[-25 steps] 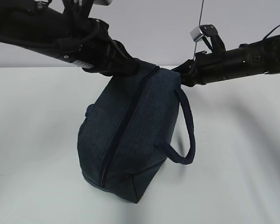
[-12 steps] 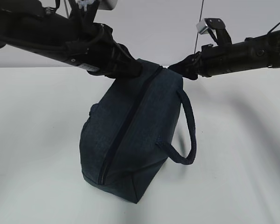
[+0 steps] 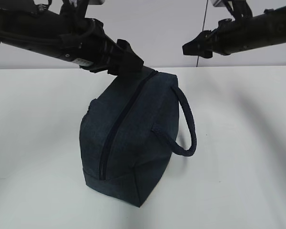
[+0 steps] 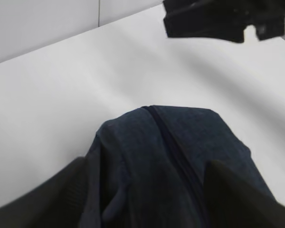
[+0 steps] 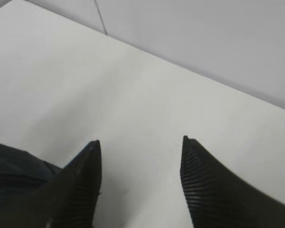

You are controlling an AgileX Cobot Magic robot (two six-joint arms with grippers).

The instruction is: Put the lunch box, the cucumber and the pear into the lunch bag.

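The dark navy lunch bag (image 3: 133, 143) stands on the white table (image 3: 248, 143) with its long top zipper (image 3: 118, 125) closed. A looped handle (image 3: 188, 129) hangs on its right side. My left gripper (image 3: 132, 65) is open at the bag's far end. In the left wrist view its fingers (image 4: 61, 194) straddle the fabric of the lunch bag (image 4: 180, 137). My right gripper (image 3: 186, 48) hovers up and to the right of the bag, open, with only table between its fingertips (image 5: 92, 161). The lunch box, the cucumber and the pear are out of view.
A pale wall (image 3: 171, 28) rises behind the table's far edge. A thin cable (image 3: 203, 28) hangs down behind the right arm. Bare white table surface lies on all sides of the bag.
Both grippers have opened. The right one has let go of the bag's far end and lifted up to the right. The left arm has shifted slightly sideways and the bag has settled.
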